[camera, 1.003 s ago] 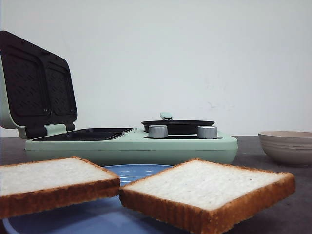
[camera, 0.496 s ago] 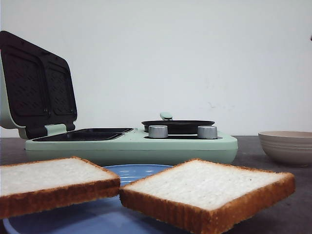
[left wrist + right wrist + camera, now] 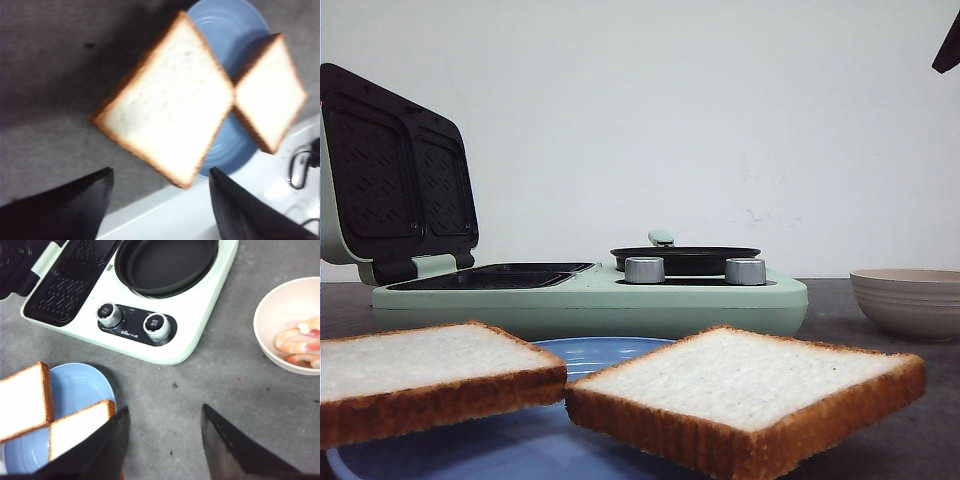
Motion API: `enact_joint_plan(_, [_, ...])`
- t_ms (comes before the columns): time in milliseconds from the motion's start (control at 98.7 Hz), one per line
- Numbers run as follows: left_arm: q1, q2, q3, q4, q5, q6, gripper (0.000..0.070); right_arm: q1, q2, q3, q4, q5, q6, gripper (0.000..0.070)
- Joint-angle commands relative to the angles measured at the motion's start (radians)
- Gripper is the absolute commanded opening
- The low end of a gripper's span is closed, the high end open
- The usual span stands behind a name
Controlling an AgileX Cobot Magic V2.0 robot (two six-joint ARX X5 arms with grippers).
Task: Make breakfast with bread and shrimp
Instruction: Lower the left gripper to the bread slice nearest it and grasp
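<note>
Two slices of bread lie on a blue plate (image 3: 600,350) close to the front camera, one on the left (image 3: 420,360) and one on the right (image 3: 740,375). The left wrist view shows them from above, a near slice (image 3: 167,105) and a far slice (image 3: 270,95). My left gripper (image 3: 161,171) hangs open and empty above the near slice's edge. The shrimp (image 3: 300,342) lie in a beige bowl (image 3: 272,305). My right gripper (image 3: 165,406) is open and empty above bare table between plate and bowl. Only a dark tip (image 3: 948,45) of it shows in the front view.
A mint-green sandwich maker (image 3: 590,300) stands mid-table with its lid (image 3: 395,170) raised at the left. It has a black round pan (image 3: 165,262) and two grey knobs (image 3: 109,312). The beige bowl (image 3: 910,295) stands to its right. A white surface (image 3: 165,220) lies under the left gripper.
A dark part of the right arm has come into the front view's top right corner. The bread, plate, sandwich maker and bowl have not moved.
</note>
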Motion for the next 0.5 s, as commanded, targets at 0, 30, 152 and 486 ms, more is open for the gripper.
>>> enact_joint_plan(0, [-0.003,0.010,-0.017,0.005,-0.010,-0.026,0.0368,0.004,0.003,0.011,0.007,-0.013,-0.015,0.0273])
enact_joint_plan(30, [-0.003,0.010,-0.025,0.016,-0.009,-0.039,0.0368,0.004,0.003,0.011,0.007,-0.016,-0.015,0.0273])
enact_joint_plan(152, [-0.003,0.015,-0.029,0.035,-0.003,-0.070,0.0367,0.005,0.003,0.011,0.008,-0.016,-0.018,0.0273])
enact_joint_plan(486, [-0.003,0.043,-0.114,0.092,0.019,-0.140,0.0367,0.023,0.003,0.011,0.018,-0.016,-0.022,0.0273])
